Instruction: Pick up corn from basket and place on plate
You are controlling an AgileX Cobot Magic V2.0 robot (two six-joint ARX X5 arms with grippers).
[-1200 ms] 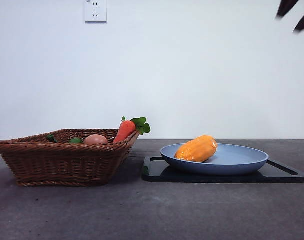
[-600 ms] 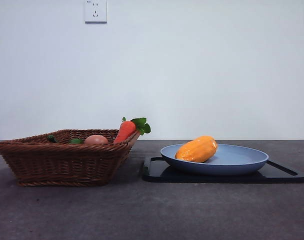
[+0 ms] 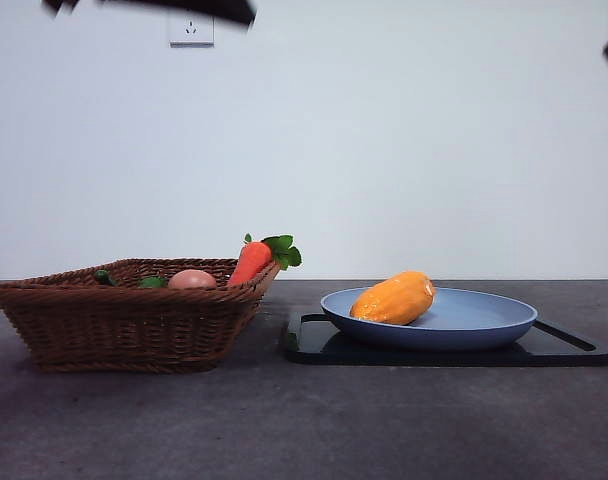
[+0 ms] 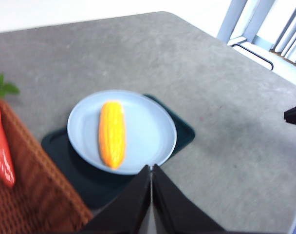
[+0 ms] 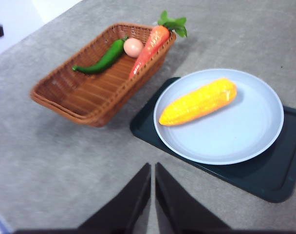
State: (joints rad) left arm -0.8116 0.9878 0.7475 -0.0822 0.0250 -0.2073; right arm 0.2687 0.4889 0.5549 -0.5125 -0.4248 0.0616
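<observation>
The orange-yellow corn (image 3: pixel 393 298) (image 4: pixel 112 133) (image 5: pixel 198 102) lies on its side in the light-blue plate (image 3: pixel 484 322) (image 4: pixel 148 131) (image 5: pixel 245 126), free of any gripper. The brown wicker basket (image 3: pixel 124 325) (image 5: pixel 97 80) stands to the plate's left in the front view. High above the table, my left gripper (image 4: pixel 151 170) is shut and holds nothing. My right gripper (image 5: pixel 153 168) is also shut and empty, well above the table. In the front view the arms show only as black tips at the top corners.
The plate rests on a flat black tray (image 3: pixel 569 348) (image 5: pixel 279 170) (image 4: pixel 65 156). Inside the basket lie a red-orange carrot (image 3: pixel 250 262) (image 5: pixel 149 46) (image 4: pixel 1 146), a pinkish-tan round item (image 3: pixel 191 280) (image 5: pixel 133 47) and a green pepper (image 5: pixel 103 59).
A dark arm part has come into the front view's top left edge. The black tip at the top right left the view and now shows again at the right edge. Corn, plate and basket have not moved.
</observation>
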